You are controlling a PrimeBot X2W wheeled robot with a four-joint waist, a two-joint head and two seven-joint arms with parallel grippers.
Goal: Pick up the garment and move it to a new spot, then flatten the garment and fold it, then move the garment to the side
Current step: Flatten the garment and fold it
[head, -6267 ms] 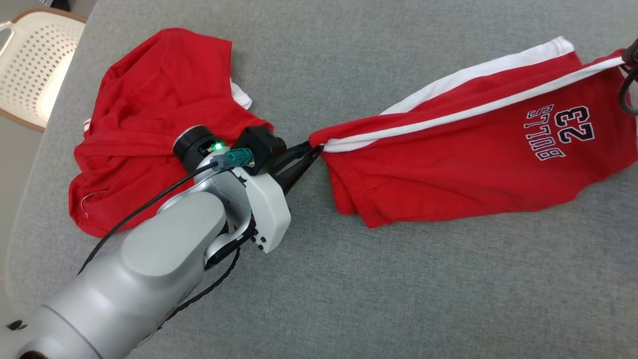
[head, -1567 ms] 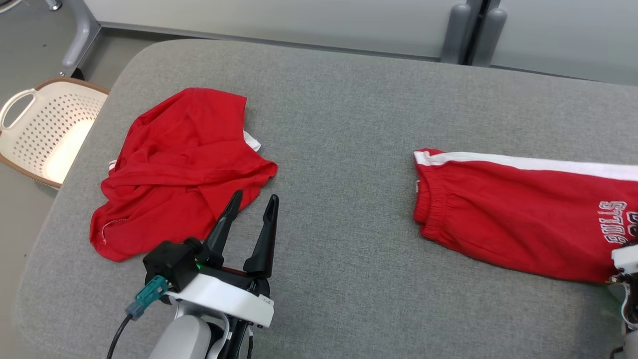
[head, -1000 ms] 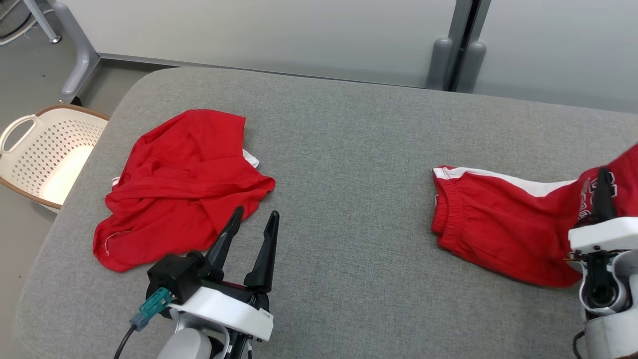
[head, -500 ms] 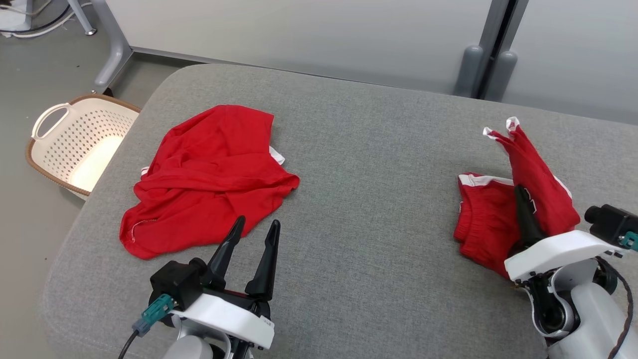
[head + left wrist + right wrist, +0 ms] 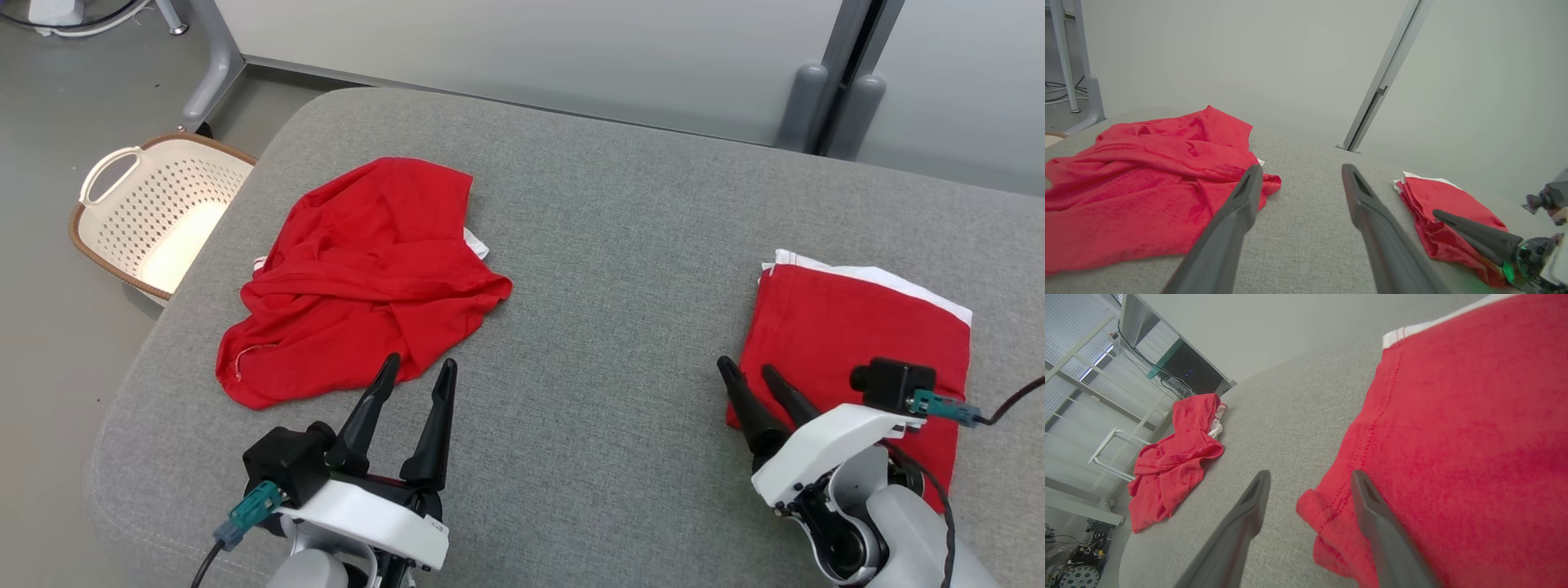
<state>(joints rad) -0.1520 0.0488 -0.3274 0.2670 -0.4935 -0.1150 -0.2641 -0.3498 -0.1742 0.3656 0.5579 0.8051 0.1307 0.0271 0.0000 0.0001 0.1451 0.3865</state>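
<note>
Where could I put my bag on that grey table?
The middle of the grey padded table is bare, between the crumpled red garment and the folded red garment with white trim; also the far strip. Crowded: around the left gripper and right gripper, by each garment.

No legible text or numbers

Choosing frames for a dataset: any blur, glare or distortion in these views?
Head view: sharp, evenly lit, with a glowing patch inside the cream perforated plastic basket. Left wrist view: the left gripper blurs toward the bottom edge. Right wrist view: tilted, the folded red shorts soft up close.
</note>
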